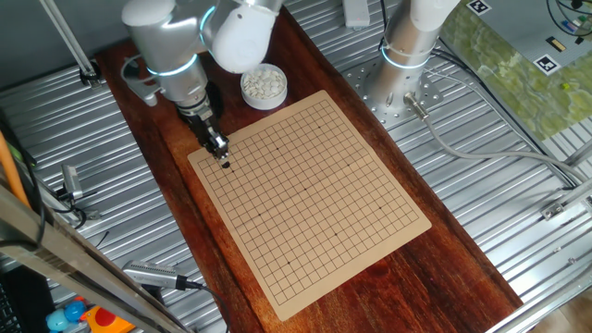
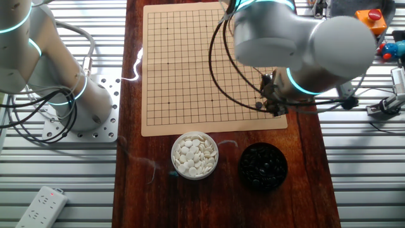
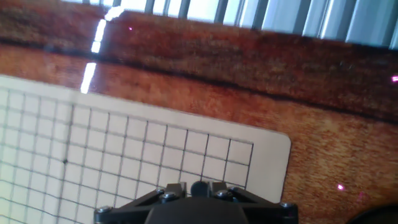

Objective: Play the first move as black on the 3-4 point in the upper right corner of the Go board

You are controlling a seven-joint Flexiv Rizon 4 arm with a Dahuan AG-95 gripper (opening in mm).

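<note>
Stone (image 1: 225,164): black, tiny, glossy, lying at the tip of the tool (image 1: 223,159) on the Go board (image 1: 314,194) corner. Likely light, hard and slippery, so a centred hold across its rim seems safest.

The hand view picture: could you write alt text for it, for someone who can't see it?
Seen from the robot's hand, a black stone sits at the tip of the gripper, on a corner of a tan Go board with a black grid. Behind the board runs a glossy reddish wooden table.
</note>
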